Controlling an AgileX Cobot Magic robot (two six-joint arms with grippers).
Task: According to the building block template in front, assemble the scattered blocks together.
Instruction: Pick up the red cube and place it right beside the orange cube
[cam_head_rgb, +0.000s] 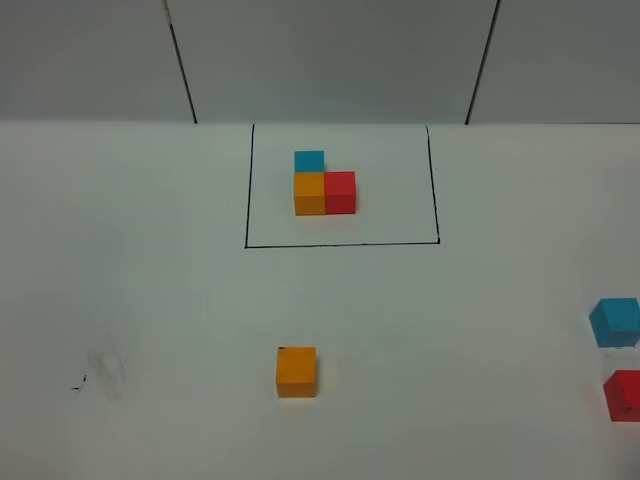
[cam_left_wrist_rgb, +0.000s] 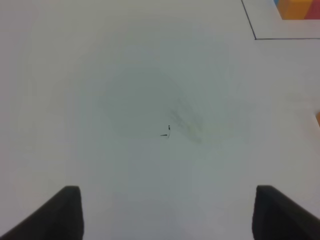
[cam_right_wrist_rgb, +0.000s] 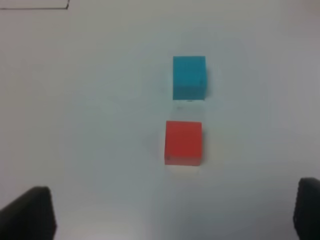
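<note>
The building block template (cam_head_rgb: 322, 183) is an L of light blue, orange and red cubes inside a black outline (cam_head_rgb: 340, 244) at the middle far side. Its corner shows in the left wrist view (cam_left_wrist_rgb: 298, 8). The loose orange block (cam_head_rgb: 296, 372) sits at the front centre. The loose light blue block (cam_head_rgb: 615, 322) and red block (cam_head_rgb: 624, 394) sit apart at the right edge, and both show in the right wrist view, blue (cam_right_wrist_rgb: 189, 77) and red (cam_right_wrist_rgb: 183, 142). My left gripper (cam_left_wrist_rgb: 170, 220) is open and empty over bare table. My right gripper (cam_right_wrist_rgb: 170, 215) is open and empty, short of the red block.
A small black mark and a grey smudge (cam_head_rgb: 100, 375) lie on the white table at the front left, under the left gripper (cam_left_wrist_rgb: 167, 131). A grey panelled wall (cam_head_rgb: 330, 60) runs behind the table. Neither arm shows in the high view.
</note>
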